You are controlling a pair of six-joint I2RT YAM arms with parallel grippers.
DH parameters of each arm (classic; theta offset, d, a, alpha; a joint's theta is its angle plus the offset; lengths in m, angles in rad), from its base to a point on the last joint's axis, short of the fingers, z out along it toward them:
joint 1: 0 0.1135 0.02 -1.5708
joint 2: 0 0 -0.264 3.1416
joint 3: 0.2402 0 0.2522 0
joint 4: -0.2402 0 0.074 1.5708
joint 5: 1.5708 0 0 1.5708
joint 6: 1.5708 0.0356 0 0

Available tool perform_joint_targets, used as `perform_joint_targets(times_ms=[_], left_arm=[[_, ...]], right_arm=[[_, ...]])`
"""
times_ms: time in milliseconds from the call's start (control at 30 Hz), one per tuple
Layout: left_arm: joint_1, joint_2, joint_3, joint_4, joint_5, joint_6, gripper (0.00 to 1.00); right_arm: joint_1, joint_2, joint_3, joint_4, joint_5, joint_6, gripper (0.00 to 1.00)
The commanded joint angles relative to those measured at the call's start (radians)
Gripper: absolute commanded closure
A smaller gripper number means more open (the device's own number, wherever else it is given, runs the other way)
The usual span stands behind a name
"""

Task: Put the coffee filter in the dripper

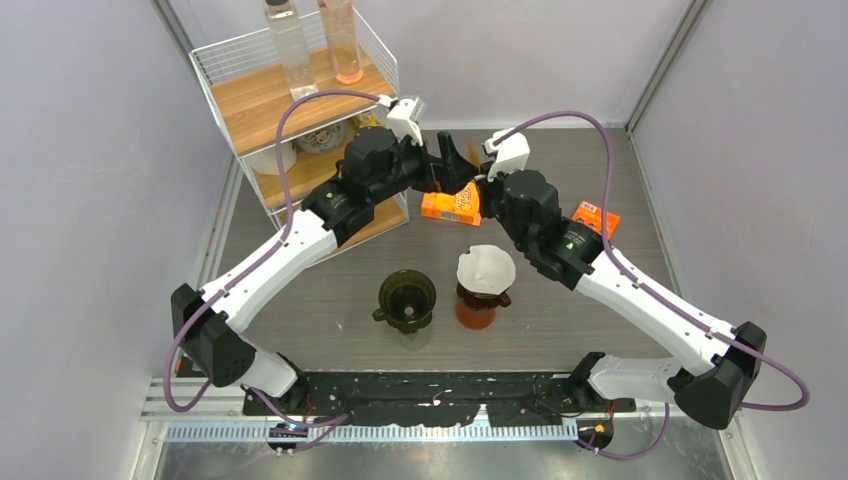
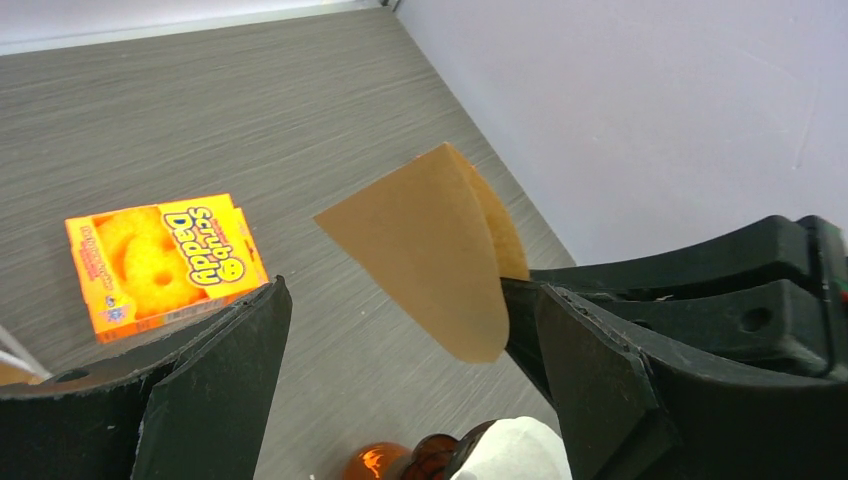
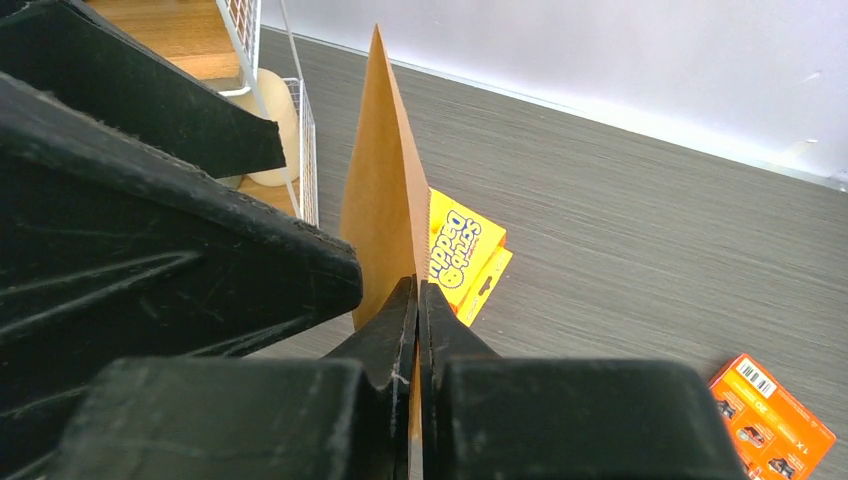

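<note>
Near edge: the two arm bases. Ahead of them, on the grey surface, stand a dark empty dripper and, just beside it on the right, an amber glass vessel lined with a white filter.

Middle: the right gripper is clenched on the lower edge of a brown paper coffee filter, holding it upright above the surface, beyond both vessels. The left gripper is spread wide, one finger on each side of the filter. It cannot be told whether either finger touches the paper.

Beneath them lies an orange sponge box; a smaller orange packet lies to the right.

Far left: a wire shelf rack with wooden boards carries two clear bottles on its top level.
</note>
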Motion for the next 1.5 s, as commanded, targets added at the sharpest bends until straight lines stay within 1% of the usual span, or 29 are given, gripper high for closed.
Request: perform_joint_targets(times_ms=[0, 300, 400, 567, 767, 1067, 1167, 1233, 1300, 1367, 1433, 1467], left_arm=[[-0.006, -0.02, 0.015, -0.011, -0.069, 0.049, 0.0], [-0.018, -0.025, 0.007, -0.03, -0.133, 0.076, 0.0], [-0.039, -0.022, 0.014, -0.046, -0.24, 0.1, 0.01], [-0.072, -0.005, 0.043, -0.061, -0.346, 0.122, 0.0], [-0.088, 0.036, 0.083, -0.071, -0.351, 0.119, 0.01], [-0.09, 0.072, 0.118, -0.086, -0.303, 0.094, 0.3], [-0.09, 0.077, 0.118, -0.085, -0.311, 0.089, 0.38], [-0.09, 0.078, 0.118, -0.082, -0.312, 0.082, 0.46], [-0.09, 0.077, 0.12, -0.081, -0.314, 0.074, 0.6], [-0.09, 0.074, 0.124, -0.096, -0.337, 0.065, 0.72], [-0.09, 0.067, 0.122, -0.111, -0.365, 0.062, 0.79], [-0.09, 0.064, 0.12, -0.12, -0.385, 0.064, 0.8]], right_arm=[[0.005, -0.032, 0.041, 0.038, 0.005, 0.007, 0.95], [0.005, -0.051, 0.042, 0.027, -0.01, 0.026, 0.95], [0.006, -0.057, 0.037, 0.037, 0.005, 0.027, 0.95], [0.006, -0.051, 0.032, 0.057, -0.017, 0.013, 0.95], [0.006, -0.033, 0.035, 0.071, -0.051, 0.004, 0.95], [0.006, -0.031, 0.029, 0.095, 0.013, 0.007, 0.95], [0.005, -0.034, 0.028, 0.093, 0.002, 0.011, 0.95], [0.005, -0.032, 0.029, 0.092, -0.008, 0.013, 0.95], [0.005, -0.026, 0.032, 0.089, -0.007, 0.008, 0.95], [0.005, -0.019, 0.035, 0.086, 0.008, 0.002, 0.95], [0.001, -0.011, 0.043, 0.07, 0.036, -0.001, 0.95], [-0.005, -0.01, 0.046, 0.065, 0.044, -0.001, 0.95]])
